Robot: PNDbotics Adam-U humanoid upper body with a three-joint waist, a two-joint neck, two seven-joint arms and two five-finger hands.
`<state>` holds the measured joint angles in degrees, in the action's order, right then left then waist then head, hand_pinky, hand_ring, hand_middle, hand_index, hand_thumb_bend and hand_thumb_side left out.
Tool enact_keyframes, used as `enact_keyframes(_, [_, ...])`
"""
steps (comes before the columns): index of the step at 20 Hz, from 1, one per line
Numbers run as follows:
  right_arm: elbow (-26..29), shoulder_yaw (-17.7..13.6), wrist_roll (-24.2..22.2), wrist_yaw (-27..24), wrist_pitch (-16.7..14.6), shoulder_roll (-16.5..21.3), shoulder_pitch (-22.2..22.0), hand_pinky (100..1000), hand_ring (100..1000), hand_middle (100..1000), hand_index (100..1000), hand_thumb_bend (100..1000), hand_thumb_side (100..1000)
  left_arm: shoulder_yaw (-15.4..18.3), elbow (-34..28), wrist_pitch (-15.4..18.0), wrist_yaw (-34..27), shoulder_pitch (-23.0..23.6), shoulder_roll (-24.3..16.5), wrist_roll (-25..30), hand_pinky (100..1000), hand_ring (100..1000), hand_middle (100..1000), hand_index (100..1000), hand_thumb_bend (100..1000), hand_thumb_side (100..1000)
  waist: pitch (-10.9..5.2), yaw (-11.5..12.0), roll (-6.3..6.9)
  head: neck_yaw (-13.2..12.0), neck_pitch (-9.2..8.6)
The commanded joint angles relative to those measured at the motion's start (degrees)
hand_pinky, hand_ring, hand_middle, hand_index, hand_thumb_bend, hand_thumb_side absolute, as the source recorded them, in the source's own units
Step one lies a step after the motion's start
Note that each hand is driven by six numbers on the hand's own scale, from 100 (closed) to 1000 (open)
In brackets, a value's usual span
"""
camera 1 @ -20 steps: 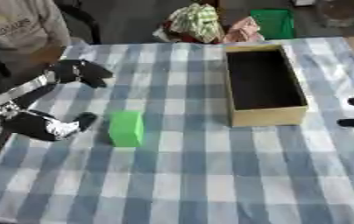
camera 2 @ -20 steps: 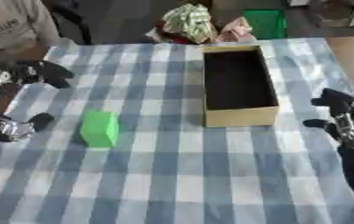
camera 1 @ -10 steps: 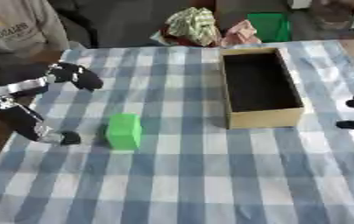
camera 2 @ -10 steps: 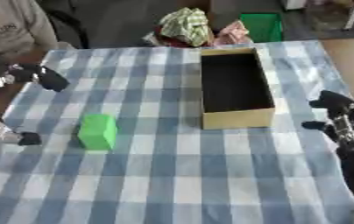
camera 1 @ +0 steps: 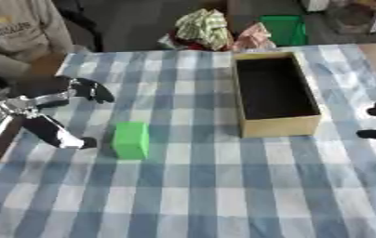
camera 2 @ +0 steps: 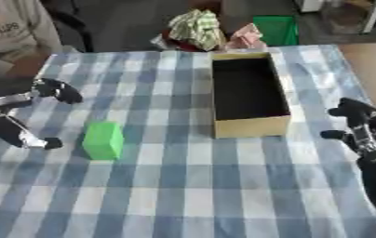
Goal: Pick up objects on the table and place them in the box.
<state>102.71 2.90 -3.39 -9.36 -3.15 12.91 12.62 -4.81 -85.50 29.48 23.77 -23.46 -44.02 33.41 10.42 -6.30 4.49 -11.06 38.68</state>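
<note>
A green block lies on the checked tablecloth, left of centre. An open cardboard box with a dark inside stands to its right, nothing visible in it. My left hand is at the left edge, just left of the block, fingers and thumb spread wide apart and holding nothing. One finger tip is near the block's left side, without touching it. My right hand hovers at the right edge beside the box, fingers relaxed, nothing in it.
The blue and white checked table fills the view. Behind its far edge lie crumpled patterned bags and a green bin. A person in a grey top sits at the far left corner.
My left hand has come down a little and its fingers are spread as wide as before. The whole picture has shifted a little, so the camera moved. The block and box stay put.
</note>
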Motion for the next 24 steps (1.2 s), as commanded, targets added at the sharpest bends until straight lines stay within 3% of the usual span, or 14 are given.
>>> enact_keyframes(1, [0.5, 0.1, -0.2, 0.0, -0.1, 1.0, 0.6, 644, 1000, 679, 822, 100, 595, -1.1, 1.6, 1.0, 3.2, -1.7, 0.0, -1.5, 773, 787, 831, 896, 466, 444, -0.92, 0.0, -0.12, -0.2, -0.31])
enact_keyframes(10, [0.5, 0.2, -0.3, 0.0, 0.0, 0.8, 0.5, 644, 1000, 679, 822, 100, 599, -3.8, 5.3, 1.1, 12.4, -4.1, 3.8, -8.3, 772, 789, 833, 894, 448, 451, -0.81, -0.2, -0.22, -0.5, -0.34])
enact_keyframes(13, [0.4, 0.2, -0.3, 0.0, 0.0, 0.7, 0.5, 644, 1000, 679, 822, 100, 604, -4.8, 6.8, 2.1, 22.8, -4.4, 5.9, -13.3, 770, 788, 832, 894, 444, 455, -0.81, -0.4, -0.20, -0.6, -0.38])
enact_keyframes(16, [0.4, 0.2, -0.3, 0.1, 0.0, 0.7, 0.5, 644, 1000, 679, 822, 100, 605, -5.7, 9.2, 3.3, 29.2, -4.8, 7.3, -18.3, 766, 785, 824, 892, 442, 457, -0.82, -0.5, -0.16, -0.6, -0.35])
enact_keyframes(24, [0.2, 0.2, -0.3, 0.1, 0.1, 0.5, 0.4, 644, 1000, 679, 822, 100, 612, -7.0, 12.7, 4.7, 35.0, -6.1, 8.8, -23.4, 760, 775, 804, 888, 426, 459, -0.82, -0.7, -0.13, -0.7, -0.34])
